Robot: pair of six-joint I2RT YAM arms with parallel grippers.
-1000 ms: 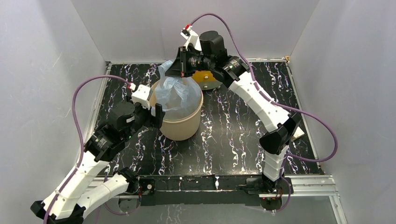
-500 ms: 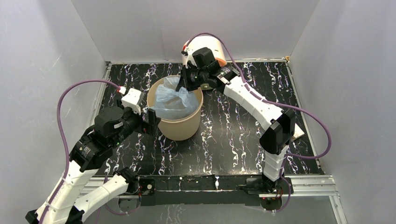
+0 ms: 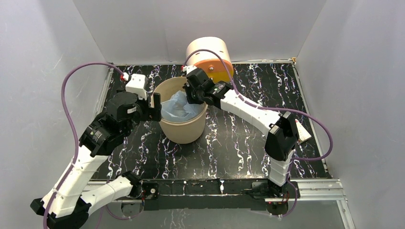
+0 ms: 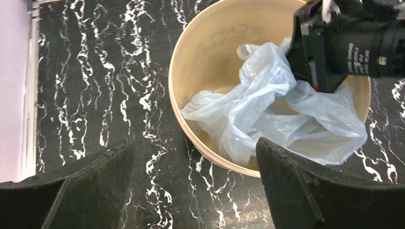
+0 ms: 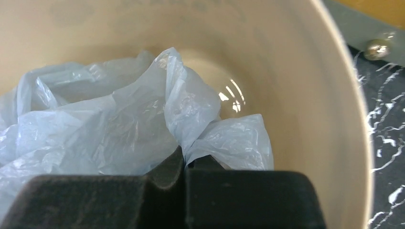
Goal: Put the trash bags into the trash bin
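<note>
The pale-blue trash bag (image 3: 179,109) lies crumpled inside the tan trash bin (image 3: 181,131). It also shows in the left wrist view (image 4: 267,114) and the right wrist view (image 5: 110,129), with one fold draped over the bin's rim (image 4: 191,138). My right gripper (image 3: 192,96) reaches down into the bin's mouth with its fingers pressed together, pinching the bag's film (image 5: 184,160). My left gripper (image 3: 154,106) is open and empty just left of the bin, apart from it (image 4: 196,191).
A cream cylinder with an orange-yellow front (image 3: 210,59) stands behind the bin at the back wall. White walls close in the table on three sides. A small pale card (image 3: 303,134) lies near the right edge.
My right gripper has lowered from above the bin into its mouth, carrying the bag down into the bin. My left gripper has moved up and further back beside the bin.
</note>
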